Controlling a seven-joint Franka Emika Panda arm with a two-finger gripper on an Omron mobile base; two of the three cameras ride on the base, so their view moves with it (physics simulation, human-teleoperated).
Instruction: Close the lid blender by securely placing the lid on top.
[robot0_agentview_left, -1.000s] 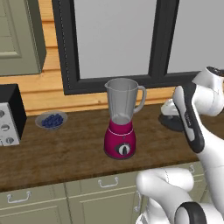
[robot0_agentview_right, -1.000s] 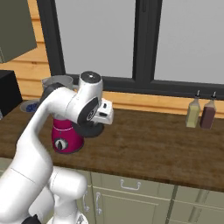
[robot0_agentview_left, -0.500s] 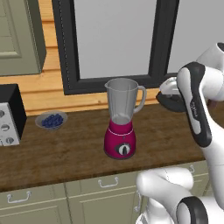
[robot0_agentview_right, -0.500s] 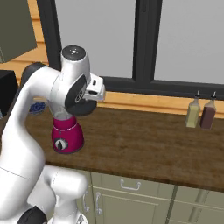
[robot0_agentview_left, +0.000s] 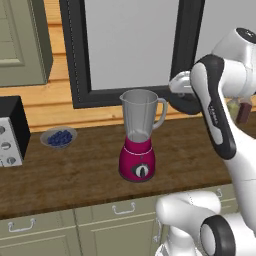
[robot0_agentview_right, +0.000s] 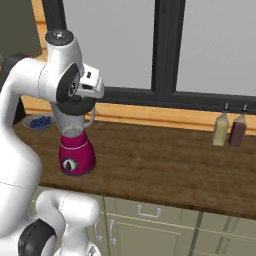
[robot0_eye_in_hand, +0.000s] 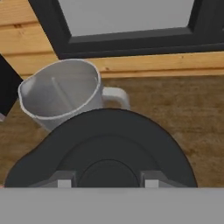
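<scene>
In the hand view the lid (robot0_eye_in_hand: 105, 148) lay flat and broad just past the two finger tips, which stood either side of its raised centre knob; the gripper (robot0_eye_in_hand: 105, 181) was closed on the lid. Beyond the lid's far edge stood the blender (robot0_eye_in_hand: 65, 94), its jar mouth open and facing up, the handle pointing toward the right of that view, so the lid was off to one side of the mouth and not over it. From the left base view the blender (robot0_agentview_left: 138, 135) stood upright, long axis vertical, handle toward the arm, with bare counter (robot0_agentview_left: 75, 175) all around its magenta base. The lid (robot0_agentview_left: 186, 102) hung in the air just right of the handle, near rim height. The right base view put the lid (robot0_agentview_right: 77, 105) at the jar's top and showed two bottles (robot0_agentview_right: 230, 129) close together along the wall. A bowl of blueberries (robot0_agentview_left: 58, 136) sat near the toaster oven (robot0_agentview_left: 11, 132).
</scene>
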